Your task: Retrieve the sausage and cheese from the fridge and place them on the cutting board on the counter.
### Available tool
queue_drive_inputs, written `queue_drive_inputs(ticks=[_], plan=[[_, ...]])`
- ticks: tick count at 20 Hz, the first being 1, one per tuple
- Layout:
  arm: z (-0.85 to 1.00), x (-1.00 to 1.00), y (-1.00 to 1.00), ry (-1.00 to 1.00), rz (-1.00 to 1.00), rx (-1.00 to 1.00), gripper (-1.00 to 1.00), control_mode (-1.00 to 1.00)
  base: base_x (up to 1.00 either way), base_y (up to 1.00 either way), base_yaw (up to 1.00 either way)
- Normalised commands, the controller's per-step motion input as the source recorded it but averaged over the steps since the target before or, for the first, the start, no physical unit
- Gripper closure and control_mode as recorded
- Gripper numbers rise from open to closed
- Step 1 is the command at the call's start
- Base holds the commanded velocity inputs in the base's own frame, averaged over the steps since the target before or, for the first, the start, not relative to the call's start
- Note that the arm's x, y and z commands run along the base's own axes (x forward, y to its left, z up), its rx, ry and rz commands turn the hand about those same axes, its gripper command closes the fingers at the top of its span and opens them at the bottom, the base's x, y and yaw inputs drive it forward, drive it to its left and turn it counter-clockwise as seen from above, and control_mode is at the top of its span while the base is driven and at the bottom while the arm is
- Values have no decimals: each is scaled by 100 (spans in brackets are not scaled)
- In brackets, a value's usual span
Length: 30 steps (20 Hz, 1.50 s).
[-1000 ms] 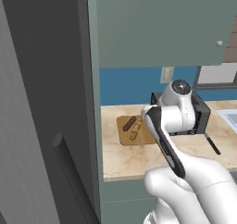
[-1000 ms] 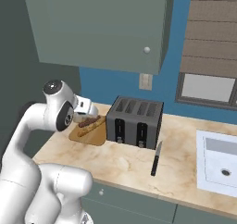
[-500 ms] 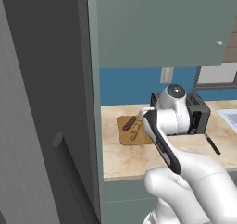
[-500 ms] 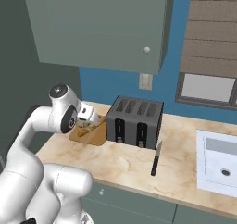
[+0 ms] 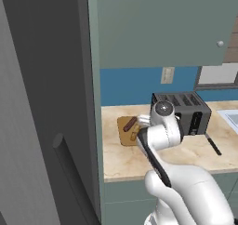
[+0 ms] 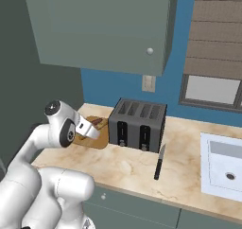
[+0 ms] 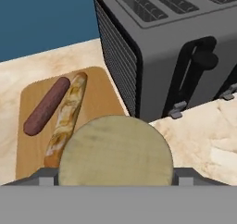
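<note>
Your cheese [image 7: 115,151] hides part of the cutting board [image 7: 97,96]. The tool grips the cheese — angled down over the board, beside the toaster [image 7: 171,47].

Matt wooden cutting board [image 7: 99,102] — marbled counter [image 7: 203,135] — ribbed black-and-silver toaster [image 7: 162,47]

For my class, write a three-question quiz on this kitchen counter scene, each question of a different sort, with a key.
1. True or false: the sausage already lies on the cutting board.
2. What does the gripper hold? A) knife B) cheese C) nothing
3. Fill in: the pale stick-shaped item lies beside the sausage, and to the board's right stands the ____.

Key: 1 true; 2 B, the round tan chunk sits between the fingers over the board's near edge; 3 toaster.
</note>
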Motion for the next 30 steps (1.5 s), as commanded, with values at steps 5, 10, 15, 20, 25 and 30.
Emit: queue_drive_inputs(ticks=[5, 10, 15, 20, 25, 30], plan=[[-20, 29, -12, 2, -8, 6, 100, -100, 0, 0, 0], [-30, 16, -3, 1, 0, 3, 100, -100, 0, 0, 0], [-36, 23, 0, 1, 0, 0, 100, -100, 0, 0, 0], [-28, 33, 0, 6, 0, 0, 100, -100, 0, 0, 0], [-31, 10, 0, 7, 0, 0, 100, -100, 0, 0, 0], [-25, 8, 0, 0, 0, 0, 100, -100, 0, 0, 0]])
